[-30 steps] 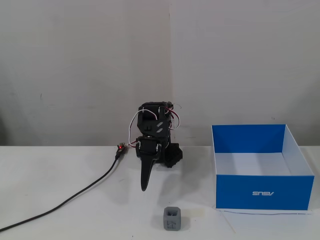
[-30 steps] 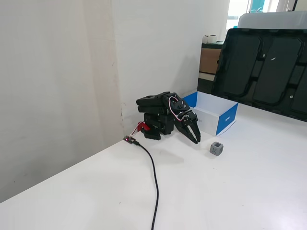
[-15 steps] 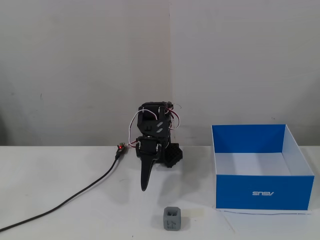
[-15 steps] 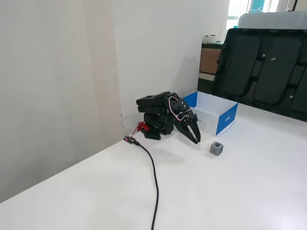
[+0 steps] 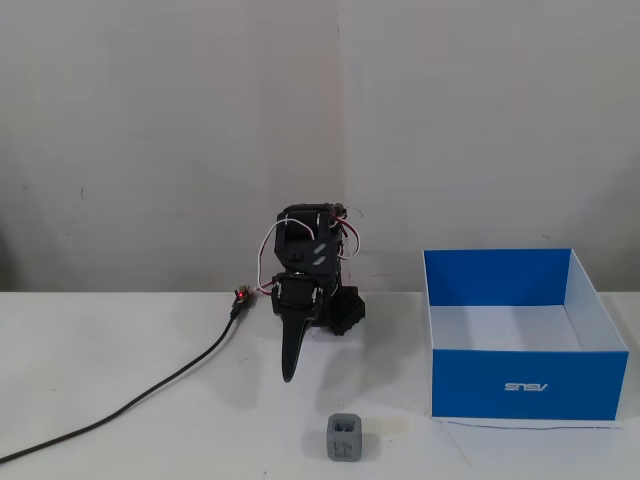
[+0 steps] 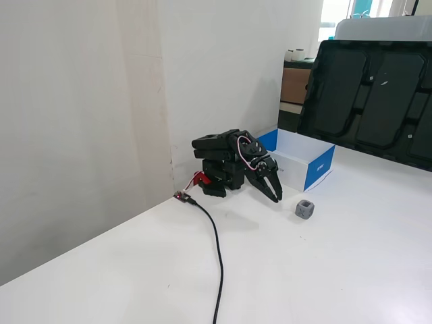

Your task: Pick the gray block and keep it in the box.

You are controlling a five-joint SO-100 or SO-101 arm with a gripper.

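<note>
The gray block (image 5: 345,438) (image 6: 304,208) is a small cube with cut-out faces, resting on the white table well in from its edges. The box (image 5: 530,386) (image 6: 318,169), blue outside and white inside, stands open-topped beside it, and nothing shows inside. The black arm is folded low against the wall. Its gripper (image 5: 289,374) (image 6: 277,198) points down at the table, shut and holding nothing, a short way behind the block and apart from it.
A black cable (image 5: 150,392) (image 6: 217,250) runs from the arm's base across the table. A large black panel (image 6: 371,101) leans beyond the box. The wall stands close behind the arm.
</note>
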